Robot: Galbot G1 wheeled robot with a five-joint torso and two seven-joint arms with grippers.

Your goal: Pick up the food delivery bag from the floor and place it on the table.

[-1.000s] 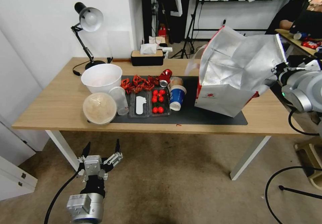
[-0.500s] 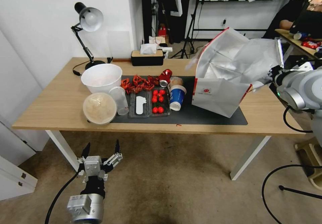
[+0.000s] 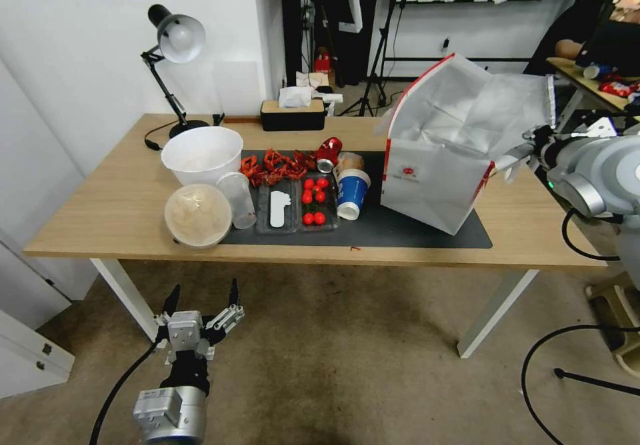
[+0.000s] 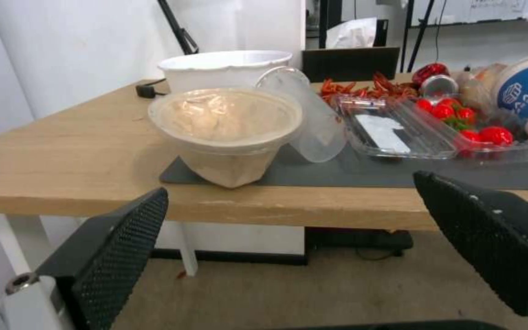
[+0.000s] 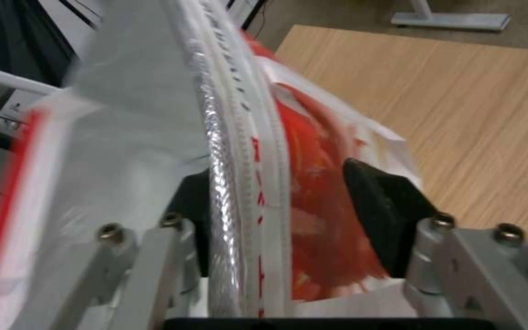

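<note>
The bag (image 3: 440,178) sits tilted on the mat (image 3: 400,228) at the table's (image 3: 100,212) right end. The right gripper (image 5: 276,224), jaws part open, is letting go of its rim. The left gripper (image 3: 203,298) hangs open in front of the table.

light: bright, even, overhead | shadow: soft under table (image 3: 120,212) | blur: food delivery bag (image 5: 154,137) smeared, rt wrist view | head view edges bowed
</note>
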